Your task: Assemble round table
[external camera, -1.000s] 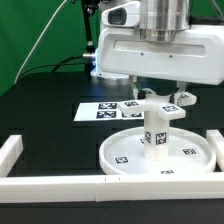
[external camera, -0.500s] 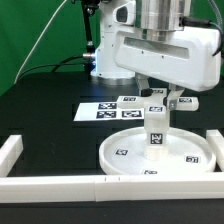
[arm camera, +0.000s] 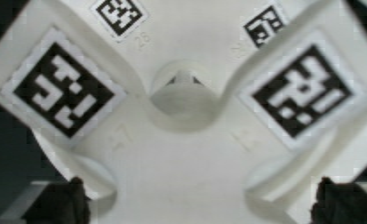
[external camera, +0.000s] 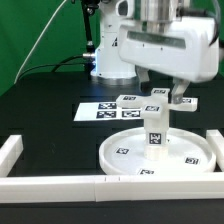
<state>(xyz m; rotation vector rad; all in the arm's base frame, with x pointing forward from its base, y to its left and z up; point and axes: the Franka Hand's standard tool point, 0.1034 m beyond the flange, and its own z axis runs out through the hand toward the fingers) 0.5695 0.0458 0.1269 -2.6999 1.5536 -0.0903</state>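
The large rimmed round disc (external camera: 118, 152) lies flat on the black table. The short cylindrical leg (external camera: 156, 137) stands upright at its centre. The small cross-shaped foot (external camera: 157, 109) sits on top of the leg. My gripper (external camera: 164, 95) hangs straight above the foot, its fingers spread to either side of it. In the wrist view the foot (arm camera: 180, 100) fills the picture, its tagged arms pointing outward. My gripper (arm camera: 201, 205) shows only as two dark fingertips (arm camera: 55, 205) at the far corners, wide apart and holding nothing.
The marker board (external camera: 103, 109) lies behind the disc. White border rails run along the front (external camera: 50, 185), the exterior view's left (external camera: 9, 151) and right (external camera: 215, 142). The arm's base (external camera: 105, 62) stands at the back, before a green curtain.
My gripper has risen a little. The foot stays on the leg and the disc has turned in place.
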